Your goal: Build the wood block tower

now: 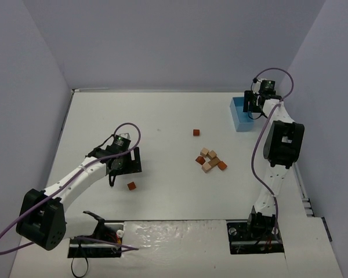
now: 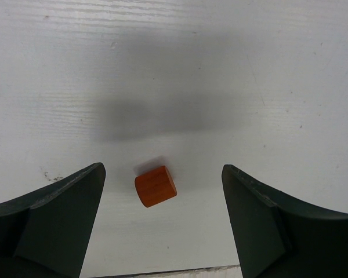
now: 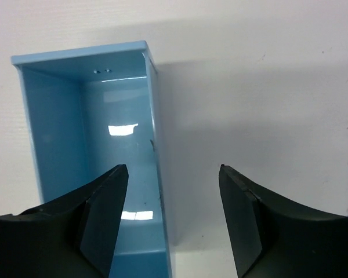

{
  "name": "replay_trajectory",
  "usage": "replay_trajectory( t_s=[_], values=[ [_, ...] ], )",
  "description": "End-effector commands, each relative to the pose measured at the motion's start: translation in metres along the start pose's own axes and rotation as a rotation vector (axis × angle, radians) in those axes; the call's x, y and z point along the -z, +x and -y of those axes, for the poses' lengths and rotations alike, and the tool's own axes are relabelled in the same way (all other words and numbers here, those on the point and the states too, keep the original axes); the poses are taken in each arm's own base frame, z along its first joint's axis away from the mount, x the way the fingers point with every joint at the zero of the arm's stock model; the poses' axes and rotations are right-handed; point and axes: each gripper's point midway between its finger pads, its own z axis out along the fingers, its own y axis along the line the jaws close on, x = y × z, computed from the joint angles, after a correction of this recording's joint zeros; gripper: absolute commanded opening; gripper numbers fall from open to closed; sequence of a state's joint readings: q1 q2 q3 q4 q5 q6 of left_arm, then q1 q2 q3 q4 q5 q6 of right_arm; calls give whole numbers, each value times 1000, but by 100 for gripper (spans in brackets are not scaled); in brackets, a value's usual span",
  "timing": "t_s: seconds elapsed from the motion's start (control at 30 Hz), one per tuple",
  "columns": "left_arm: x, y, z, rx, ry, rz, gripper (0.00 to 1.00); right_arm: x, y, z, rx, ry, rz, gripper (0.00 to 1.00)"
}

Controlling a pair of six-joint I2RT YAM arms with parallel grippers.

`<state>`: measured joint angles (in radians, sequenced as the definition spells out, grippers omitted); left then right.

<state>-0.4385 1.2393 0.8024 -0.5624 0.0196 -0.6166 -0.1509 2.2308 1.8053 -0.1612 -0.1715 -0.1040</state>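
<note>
The wood block tower (image 1: 210, 160) is so far only a tight cluster of tan and orange-brown cubes on the bench (image 1: 162, 104), right of centre. From above I cannot tell whether any of them sits on another, so I judge the build to be barely begun.

Two pieces lie loose. A small red block (image 1: 196, 132) sits just beyond the cluster, apart from it. An orange block (image 2: 155, 186) lies well off to the left, near my own base.

My left hand (image 2: 162, 169) is low over that orange block. Its fingers are spread wide with the block between them, touching neither, so nothing is held. I read this as the start of a pick, with the close, the lift and the carry to the cluster all ahead.

My right hand (image 3: 173, 168) is also spread and empty. It hangs at the far right over the wall of the blue box (image 3: 58, 116), which shows nothing inside. It is well away from any block.
</note>
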Motion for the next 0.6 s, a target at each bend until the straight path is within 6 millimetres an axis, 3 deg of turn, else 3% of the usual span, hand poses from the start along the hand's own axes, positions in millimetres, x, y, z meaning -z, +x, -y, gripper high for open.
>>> replay_trajectory(
  t_s=[0.0, 0.13, 0.2, 0.37, 0.57],
  values=[
    [18, -13, 10, 17, 46, 57, 79, 80, -87, -13, 24, 10, 226, 65],
    [30, -23, 11, -22, 65, 114, 79, 154, -97, -52, 67, -38, 312, 65],
    [37, -28, 12, -55, 81, 143, 79, 169, -78, -81, 98, -91, 298, 65],
    [61, -44, 16, -118, 121, 235, 79, 182, -8, -154, 215, -202, 194, 64],
    [98, -64, 3, -180, 95, 396, 79, 177, 78, -194, 300, -273, 33, 64]
  ],
)
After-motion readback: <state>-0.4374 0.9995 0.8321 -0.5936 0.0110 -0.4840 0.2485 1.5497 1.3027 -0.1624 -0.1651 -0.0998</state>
